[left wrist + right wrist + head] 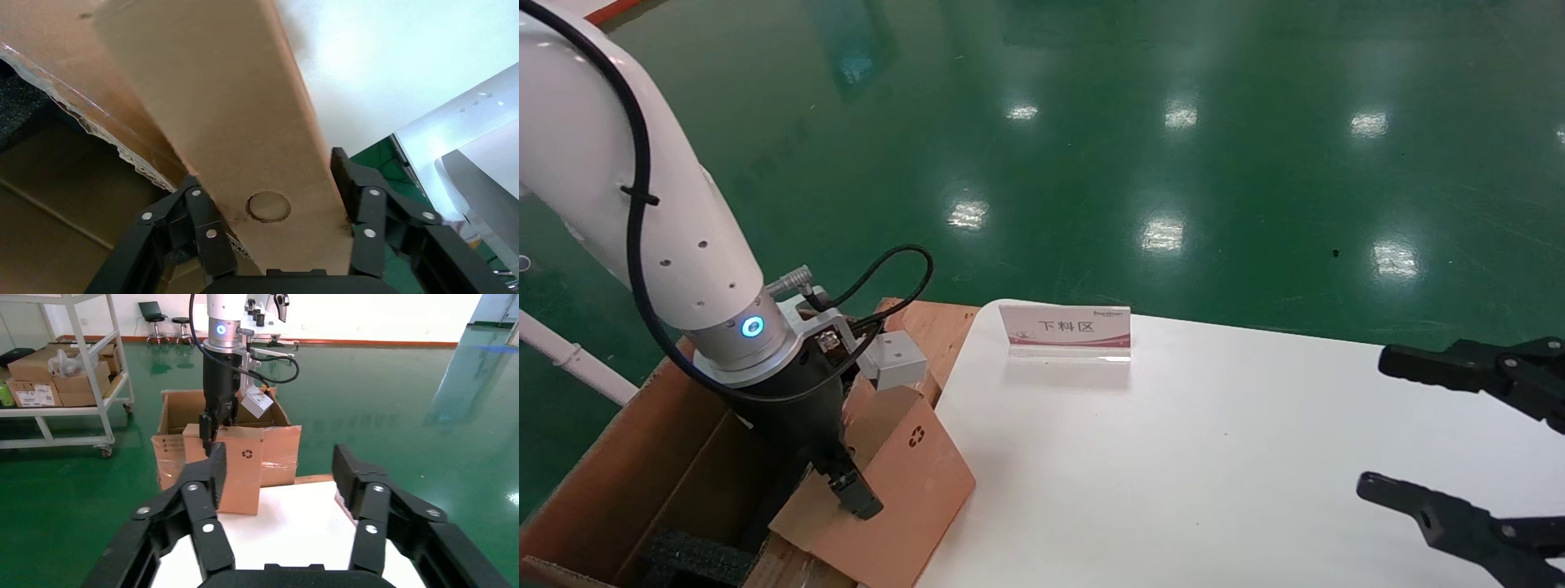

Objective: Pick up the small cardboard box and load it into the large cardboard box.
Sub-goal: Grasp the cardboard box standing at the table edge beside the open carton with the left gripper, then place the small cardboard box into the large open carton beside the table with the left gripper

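My left gripper [850, 486] is closing on the small cardboard box [903, 482], a brown carton with a black recycling symbol. The box stands tilted at the white table's left edge, above the rim of the large cardboard box [625, 457]. Black foam [695, 557] lies inside the large box. In the left wrist view the fingers [207, 228] stand open on both sides of the small box [232, 122], with the large box's taped flap [55, 86] beside it. The right wrist view shows the small box [238, 478] in front of the large box [278, 450]. My right gripper [1442, 433] is open and empty over the table's right side.
A white table [1214, 457] carries a small sign stand [1065, 331] near its far edge. A wooden pallet [936, 327] lies behind the large box. A shelf cart with cartons [61, 373] stands on the green floor farther off.
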`<state>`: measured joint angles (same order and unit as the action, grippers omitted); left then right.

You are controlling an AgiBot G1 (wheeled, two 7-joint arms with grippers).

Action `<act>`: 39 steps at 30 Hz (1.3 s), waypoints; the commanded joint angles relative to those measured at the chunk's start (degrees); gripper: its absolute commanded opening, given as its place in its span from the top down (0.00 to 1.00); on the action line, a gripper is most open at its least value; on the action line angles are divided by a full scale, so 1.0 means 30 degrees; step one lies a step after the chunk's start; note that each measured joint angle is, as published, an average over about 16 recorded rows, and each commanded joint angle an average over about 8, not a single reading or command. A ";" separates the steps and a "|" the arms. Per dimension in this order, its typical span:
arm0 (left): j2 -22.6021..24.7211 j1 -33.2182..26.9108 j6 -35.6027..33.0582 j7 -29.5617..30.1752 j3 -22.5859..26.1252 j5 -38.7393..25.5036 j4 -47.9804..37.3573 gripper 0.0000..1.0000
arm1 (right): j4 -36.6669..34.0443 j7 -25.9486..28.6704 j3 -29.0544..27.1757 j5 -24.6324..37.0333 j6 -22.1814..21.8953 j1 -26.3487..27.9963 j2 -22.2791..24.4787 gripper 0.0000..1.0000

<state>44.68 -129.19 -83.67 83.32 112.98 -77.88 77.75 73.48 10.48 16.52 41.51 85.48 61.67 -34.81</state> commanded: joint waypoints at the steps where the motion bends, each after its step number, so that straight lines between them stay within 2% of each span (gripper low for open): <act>1: 0.0000 -0.0003 -0.0004 0.0000 -0.0002 -0.0001 0.0000 1.00 | 0.0000 0.0000 0.0000 0.0000 0.0000 0.0000 0.0000 1.00; 11: 0.0064 -0.0046 -0.0024 -0.0119 -0.0068 0.0081 -0.0222 1.00 | -0.0002 -0.0001 0.0000 0.0000 0.0001 0.0002 -0.0001 1.00; 16: -0.0010 -0.0838 -0.0258 -0.0494 -0.0536 0.0557 -0.0432 1.00 | -0.0010 -0.0005 0.0005 -0.0002 0.0002 0.0006 -0.0001 1.00; 22: -0.0598 -0.3253 -0.0960 -0.1008 -0.1632 0.1372 -0.0410 1.00 | -0.0016 -0.0011 0.0014 -0.0006 0.0004 0.0011 0.0000 1.00; 29: -0.1327 -0.7227 -0.2143 -0.1721 -0.2426 0.1620 -0.0866 1.00 | -0.0018 -0.0015 0.0023 -0.0011 0.0002 0.0014 0.0003 1.00; 33: -0.1384 -0.9519 -0.2551 -0.2066 -0.1508 0.1555 -0.1163 1.00 | -0.0018 -0.0018 0.0027 -0.0014 0.0000 0.0015 0.0005 1.00; 39: -0.1203 -1.2001 -0.2751 -0.2380 0.1407 0.1887 -0.1812 1.00 | -0.0019 -0.0021 0.0035 -0.0019 -0.0003 0.0017 0.0008 1.00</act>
<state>41.36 -164.96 -92.56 76.03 117.29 -72.60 72.01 73.42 10.42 16.62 41.45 85.47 61.72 -34.79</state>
